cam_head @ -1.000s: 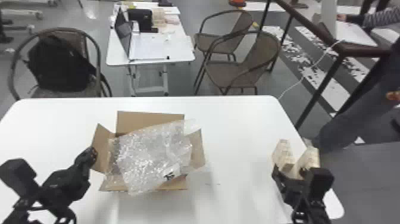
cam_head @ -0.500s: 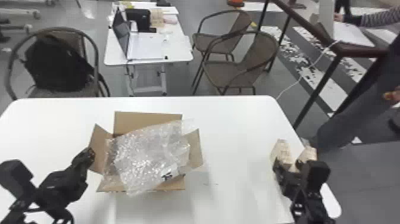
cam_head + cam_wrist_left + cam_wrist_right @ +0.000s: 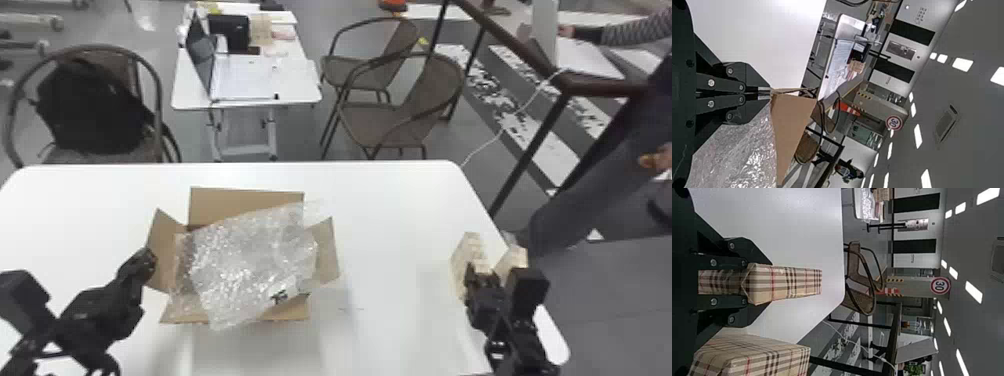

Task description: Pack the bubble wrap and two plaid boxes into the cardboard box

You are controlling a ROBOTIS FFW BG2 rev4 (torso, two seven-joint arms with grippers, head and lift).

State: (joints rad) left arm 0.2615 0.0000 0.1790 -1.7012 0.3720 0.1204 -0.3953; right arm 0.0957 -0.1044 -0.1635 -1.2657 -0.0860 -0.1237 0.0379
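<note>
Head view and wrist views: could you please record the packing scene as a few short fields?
cardboard box: open on the table, flaps spread
bubble wrap: draped over the cardboard box, overhanging its near side
left gripper: closed at the edge of the box's left flap; firm pinch unclear
right gripper: around one plaid box
other plaid box: beside the held one
plaid boxes packed: none

Bright indoors, glowing ceiling lights [image 3: 973, 291], glints on bubble wrap [image 3: 250, 260]
</note>
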